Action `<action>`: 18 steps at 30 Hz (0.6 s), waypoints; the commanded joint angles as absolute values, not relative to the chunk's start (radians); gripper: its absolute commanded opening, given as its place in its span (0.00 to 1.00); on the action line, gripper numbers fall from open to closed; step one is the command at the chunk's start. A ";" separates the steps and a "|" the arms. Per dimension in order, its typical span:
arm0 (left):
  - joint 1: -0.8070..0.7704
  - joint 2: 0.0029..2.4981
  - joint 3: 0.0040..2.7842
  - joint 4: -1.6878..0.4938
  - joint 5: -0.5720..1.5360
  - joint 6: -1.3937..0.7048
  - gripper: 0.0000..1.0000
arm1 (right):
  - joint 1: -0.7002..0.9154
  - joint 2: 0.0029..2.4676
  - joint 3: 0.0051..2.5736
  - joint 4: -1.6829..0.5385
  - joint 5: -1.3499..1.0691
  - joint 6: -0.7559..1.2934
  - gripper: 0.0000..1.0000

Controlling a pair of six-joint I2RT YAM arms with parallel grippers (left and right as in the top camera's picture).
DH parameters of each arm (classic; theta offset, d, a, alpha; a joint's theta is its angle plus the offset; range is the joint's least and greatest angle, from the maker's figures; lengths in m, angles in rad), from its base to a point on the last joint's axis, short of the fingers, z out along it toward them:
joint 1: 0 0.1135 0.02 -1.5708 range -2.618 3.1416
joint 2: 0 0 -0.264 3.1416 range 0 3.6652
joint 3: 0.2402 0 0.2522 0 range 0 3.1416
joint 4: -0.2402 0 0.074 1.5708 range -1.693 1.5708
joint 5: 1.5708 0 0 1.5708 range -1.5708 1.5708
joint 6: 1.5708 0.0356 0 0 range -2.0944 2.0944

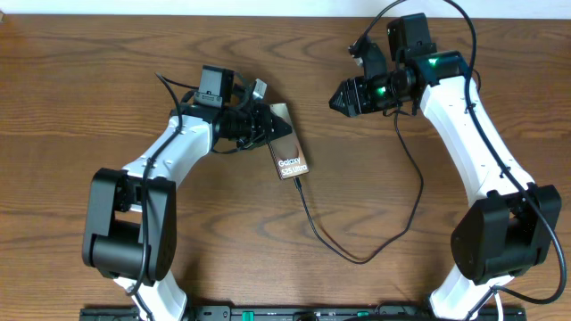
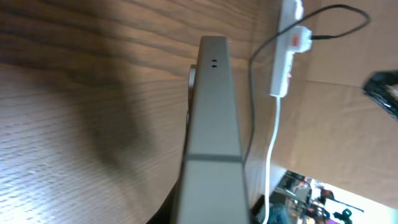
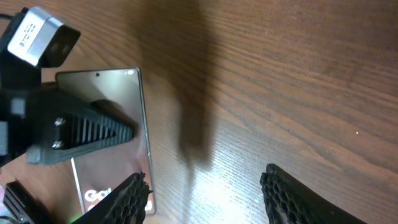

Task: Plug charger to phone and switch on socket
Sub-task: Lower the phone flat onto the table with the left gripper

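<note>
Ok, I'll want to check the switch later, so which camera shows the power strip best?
The left wrist view: the power strip lies at upper right, with its red switch and white cord plain to see. Neither the overhead nor the right wrist view shows it at all.

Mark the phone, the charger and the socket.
phone (image 1: 292,163): overhead view, on the lettered lower face.
charger (image 1: 357,259): left wrist view, white plug at the black cable's end.
socket (image 2: 281,78): left wrist view, on its white body.

Dark phone (image 1: 290,153) with white lettering, white red-marked socket (image 2: 281,68), brown wood-grain table (image 1: 71,89)
</note>
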State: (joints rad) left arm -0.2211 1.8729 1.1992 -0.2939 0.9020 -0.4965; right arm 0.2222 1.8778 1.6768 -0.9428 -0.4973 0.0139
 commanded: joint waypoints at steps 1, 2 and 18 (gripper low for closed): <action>-0.243 1.888 1.225 -0.299 0.881 -0.482 0.07 | 0.226 1.857 1.697 -0.950 -0.495 0.002 0.59; -0.247 1.890 1.225 -0.299 0.881 -0.482 0.07 | 0.226 1.857 1.697 -0.952 -0.495 0.002 0.59; -0.287 2.024 1.225 -0.249 0.877 -0.437 0.07 | 0.228 1.857 1.697 -0.983 -0.447 0.002 0.58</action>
State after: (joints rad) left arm -0.2863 2.0121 1.1992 -0.2558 0.8604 -0.4587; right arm 0.2222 1.8778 1.6768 -0.9779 -0.4694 0.0139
